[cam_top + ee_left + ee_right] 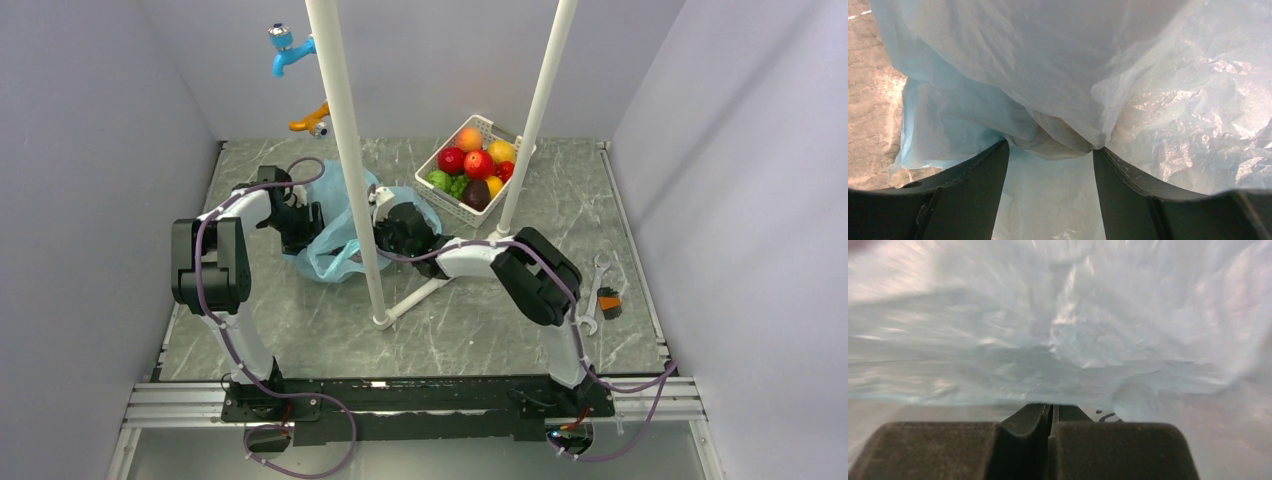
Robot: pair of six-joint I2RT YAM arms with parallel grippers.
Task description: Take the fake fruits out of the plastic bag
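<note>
Left gripper (1050,147), black and two-fingered, is down at the left side of the thin, crinkly, light-blue translucent plastic bag (330,262). Its jaws stand well apart, and in the wrist view a soft fold of the film sags between the two dark fingers (973,185), reaching from one tip to the other. The bag lies slumped on the grey marbled table (450,335), left of centre, with both grippers at it. A tall white pole (350,170) rises in front of the bag and cuts across it.

Just right of the pole, the right gripper (1050,412) has its nose against the bag's other side. Its fingers are pressed together with no gap, and the blue film begins right at their tips. The close view is blurred, so I cannot tell whether any film is caught between them. I cannot make out what lies inside the bag through the plastic.

Further right and back, beside a second white pole (530,130), a white slotted plastic basket (487,122) holds glossy red and orange fake fruits (478,164). A green one (438,180) and a dark purple one (476,195) sit at its near side. Well apart from all this, by the table's right edge, lie a silver spanner (598,275) and a small orange-and-black object (608,304).
</note>
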